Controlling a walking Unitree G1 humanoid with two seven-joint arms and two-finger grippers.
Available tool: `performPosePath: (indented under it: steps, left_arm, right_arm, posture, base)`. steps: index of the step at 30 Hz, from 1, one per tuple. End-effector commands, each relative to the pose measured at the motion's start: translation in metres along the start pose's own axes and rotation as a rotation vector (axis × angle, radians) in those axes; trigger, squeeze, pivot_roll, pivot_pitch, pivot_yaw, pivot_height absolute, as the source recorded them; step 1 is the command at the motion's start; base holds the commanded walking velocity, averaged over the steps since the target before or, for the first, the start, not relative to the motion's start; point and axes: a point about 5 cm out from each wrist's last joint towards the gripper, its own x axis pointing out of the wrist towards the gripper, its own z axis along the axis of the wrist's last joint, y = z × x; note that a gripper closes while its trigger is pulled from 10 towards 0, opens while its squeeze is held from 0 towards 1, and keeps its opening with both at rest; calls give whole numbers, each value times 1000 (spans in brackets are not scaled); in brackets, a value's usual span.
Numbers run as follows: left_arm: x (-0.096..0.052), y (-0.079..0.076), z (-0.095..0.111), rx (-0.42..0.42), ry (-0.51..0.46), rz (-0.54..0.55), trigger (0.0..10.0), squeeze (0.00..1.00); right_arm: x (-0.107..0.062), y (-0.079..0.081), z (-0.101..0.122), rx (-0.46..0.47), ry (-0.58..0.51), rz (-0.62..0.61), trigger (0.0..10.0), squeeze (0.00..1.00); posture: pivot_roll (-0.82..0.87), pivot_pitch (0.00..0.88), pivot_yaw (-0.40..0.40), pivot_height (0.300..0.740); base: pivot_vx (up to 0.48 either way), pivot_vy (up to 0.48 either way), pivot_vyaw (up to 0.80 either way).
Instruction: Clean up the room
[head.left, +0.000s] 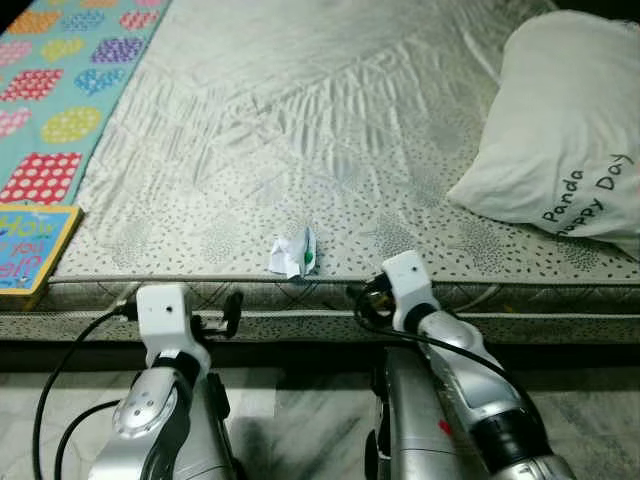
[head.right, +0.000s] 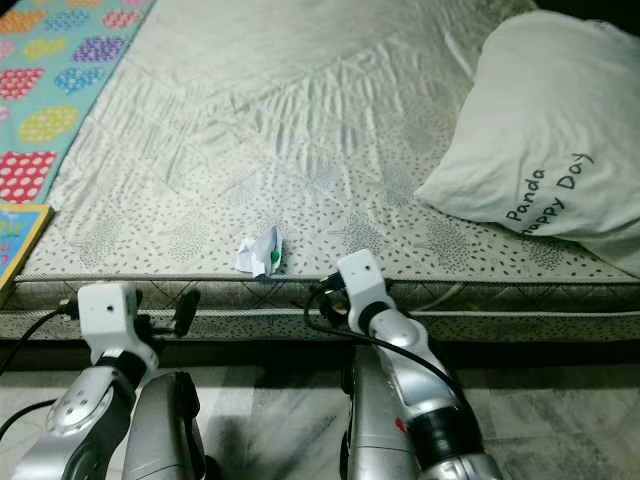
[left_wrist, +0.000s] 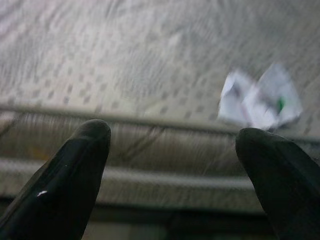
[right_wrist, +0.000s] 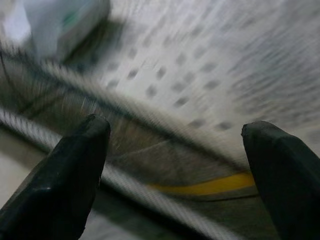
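Observation:
A crumpled white scrap of paper with a green mark (head.left: 294, 253) lies on the grey patterned mattress (head.left: 300, 120), close to its front edge. My left gripper (left_wrist: 175, 134) is held a little higher than the mattress edge, open, with the scrap (left_wrist: 260, 97) ahead of it and off toward one finger. My right gripper (right_wrist: 177, 127) is also open, level with the mattress edge just right of the scrap (right_wrist: 60, 20). Nothing is between either pair of fingers. From the head, both wrists (head.left: 163, 310) (head.left: 405, 280) sit close to the mattress edge.
A white pillow printed "Panda Happy Day" (head.left: 570, 130) rests at the right of the bed. A colourful dotted quilt (head.left: 70, 80) covers the left side, with a yellow-edged book (head.left: 30, 250) at its near corner. Marble floor (head.left: 300, 420) lies under my arms.

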Motion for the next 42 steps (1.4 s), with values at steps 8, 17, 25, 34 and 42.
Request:
performPosePath:
  steps: [8,17,25,34,42]
  left_arm:
    - [-14,1,-2,6,48,-19,10000,0]
    - [-12,-1,2,7,47,-50,10000,0]
    - [-11,-3,1,3,50,-59,10000,0]
    - [-5,-5,2,3,49,-79,10000,0]
    - [-1,-7,2,2,46,-94,10000,0]
  right_arm:
    - [17,26,-4,25,22,97,10000,0]
    - [23,8,2,82,26,95,10000,0]
    - [22,-15,19,88,5,117,10000,0]
    - [3,-37,36,204,-21,104,10000,0]
    - [-17,-29,36,303,-25,146,10000,0]
  posture:
    - [-30,275,43,521]
    - [-26,256,51,521]
    - [-36,229,49,521]
    - [-58,203,51,521]
    - [-75,189,56,521]
  base:
    - [0,0,0]
    - [0,0,0]
    - [0,0,0]
    - [0,0,0]
    - [0,0,0]
